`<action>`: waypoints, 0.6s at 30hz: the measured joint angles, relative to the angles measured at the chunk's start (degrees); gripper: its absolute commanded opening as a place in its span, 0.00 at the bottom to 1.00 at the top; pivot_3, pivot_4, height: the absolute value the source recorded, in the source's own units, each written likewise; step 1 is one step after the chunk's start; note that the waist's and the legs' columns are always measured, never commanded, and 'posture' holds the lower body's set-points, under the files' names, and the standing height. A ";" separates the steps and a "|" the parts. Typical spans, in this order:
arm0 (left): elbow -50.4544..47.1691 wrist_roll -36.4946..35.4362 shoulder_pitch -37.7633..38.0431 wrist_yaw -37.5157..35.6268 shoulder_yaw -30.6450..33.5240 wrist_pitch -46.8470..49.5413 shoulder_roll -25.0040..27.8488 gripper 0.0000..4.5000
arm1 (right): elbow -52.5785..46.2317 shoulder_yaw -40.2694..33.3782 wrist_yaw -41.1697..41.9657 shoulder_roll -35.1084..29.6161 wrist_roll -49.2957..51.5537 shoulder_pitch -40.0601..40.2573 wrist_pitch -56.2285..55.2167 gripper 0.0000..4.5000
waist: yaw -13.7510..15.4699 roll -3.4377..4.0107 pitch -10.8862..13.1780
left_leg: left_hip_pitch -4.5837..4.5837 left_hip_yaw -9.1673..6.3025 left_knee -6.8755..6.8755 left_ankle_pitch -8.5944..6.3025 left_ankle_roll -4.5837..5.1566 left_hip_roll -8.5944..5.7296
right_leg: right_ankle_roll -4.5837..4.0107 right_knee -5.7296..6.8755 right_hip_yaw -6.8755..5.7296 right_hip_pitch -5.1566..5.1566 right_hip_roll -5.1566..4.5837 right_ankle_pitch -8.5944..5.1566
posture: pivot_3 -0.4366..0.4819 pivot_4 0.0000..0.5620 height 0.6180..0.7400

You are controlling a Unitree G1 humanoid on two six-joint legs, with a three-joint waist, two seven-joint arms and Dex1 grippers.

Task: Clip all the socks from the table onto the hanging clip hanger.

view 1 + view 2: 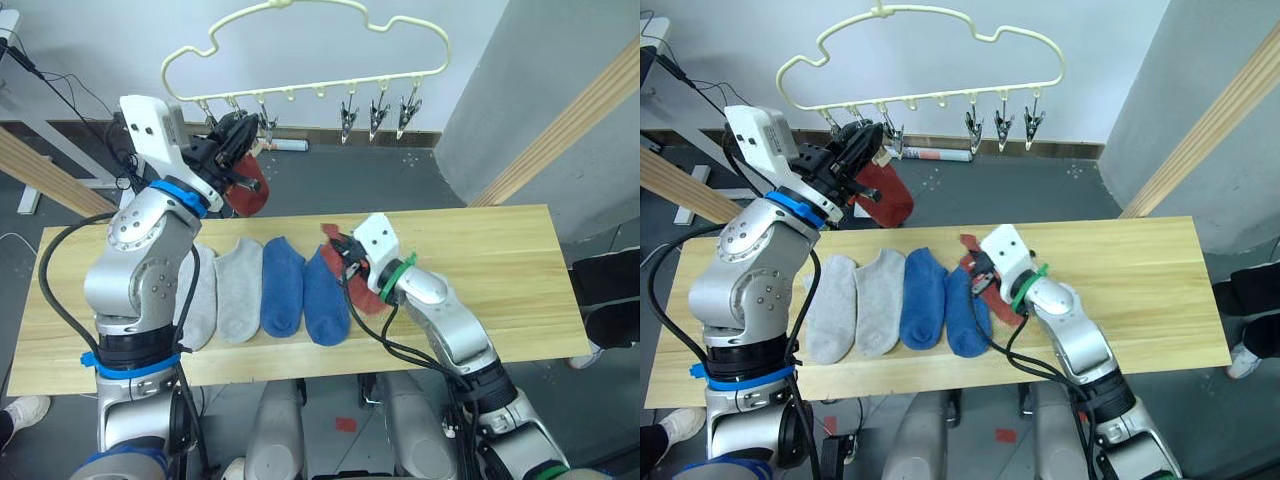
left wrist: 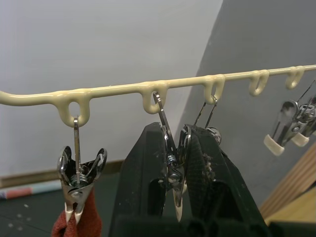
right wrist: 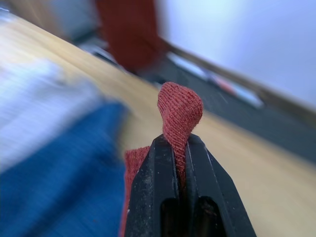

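Note:
The pale yellow clip hanger [image 1: 320,88] hangs above the far edge of the table [image 1: 480,270]. My left gripper [image 1: 238,135] is raised to it and shut on the second clip [image 2: 173,168], squeezing its handles. One red sock [image 1: 248,185] dangles from the first clip beside it. On the table lie two grey socks [image 1: 240,290] and two blue socks [image 1: 282,285] in a row. To their right, my right gripper [image 1: 345,255] is shut on the cuff of the other red sock [image 3: 180,111], whose foot rests on the wood.
Three free clips [image 1: 378,115] hang at the hanger's right end. Wooden beams [image 1: 570,120] slant past the table's left and right sides. A white desk frame with cables [image 1: 40,140] stands at the far left. A person's shoe [image 1: 25,410] shows by the table's near-left corner.

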 measured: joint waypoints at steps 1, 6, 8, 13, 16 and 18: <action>0.04 -1.43 -0.80 0.01 0.39 1.91 0.45 0.08 | 0.91 0.32 2.58 -0.51 0.28 -0.69 -3.12 0.00 | 0.05 -0.04 0.09 | 0.00 0.00 0.00 0.00 0.00 0.00 | 0.00 0.00 0.01 0.01 -0.03 0.00 | 0.48 0.92 1.00; 0.26 -5.22 -3.06 0.17 2.27 6.90 2.15 0.08 | 8.54 -1.41 7.26 -1.63 1.12 -3.77 -11.84 0.00 | 0.27 -0.11 0.33 | 0.00 0.02 0.06 0.00 0.01 0.05 | -0.01 0.03 0.03 0.03 -0.26 0.00 | 0.49 0.91 1.00; 0.25 -7.03 -3.58 0.87 3.21 8.96 2.14 0.08 | 11.88 -2.90 8.23 -1.41 2.03 -6.77 -14.01 0.00 | 0.35 -0.10 0.41 | 0.00 0.02 0.09 0.00 0.01 0.06 | -0.01 0.08 0.03 0.03 -0.27 0.01 | 0.49 0.90 1.00; 0.13 -9.94 -3.61 1.61 3.62 12.05 2.05 0.08 | 16.22 -4.50 10.02 1.43 3.46 -11.90 -17.01 0.00 | 0.26 -0.10 0.42 | 0.04 -0.01 0.06 0.02 -0.02 0.10 | -0.01 0.16 -0.03 0.02 -0.23 0.00 | 0.49 0.89 1.00; -0.47 -11.01 -3.60 2.54 3.79 13.09 2.04 0.08 | 18.71 -4.53 11.11 2.86 4.33 -13.85 -17.78 0.00 | 0.36 -0.10 0.42 | 0.03 0.00 0.08 0.02 -0.02 0.10 | -0.02 0.16 -0.02 0.02 -0.27 0.01 | 0.49 0.89 1.00; -0.78 -12.08 -3.59 3.30 4.45 13.87 2.04 0.08 | 20.23 -4.62 11.37 3.59 4.40 -15.03 -18.05 0.00 | 0.45 -0.10 0.42 | 0.03 0.00 0.09 0.02 -0.02 0.08 | -0.02 0.16 -0.01 0.03 -0.30 0.01 | 0.49 0.88 1.00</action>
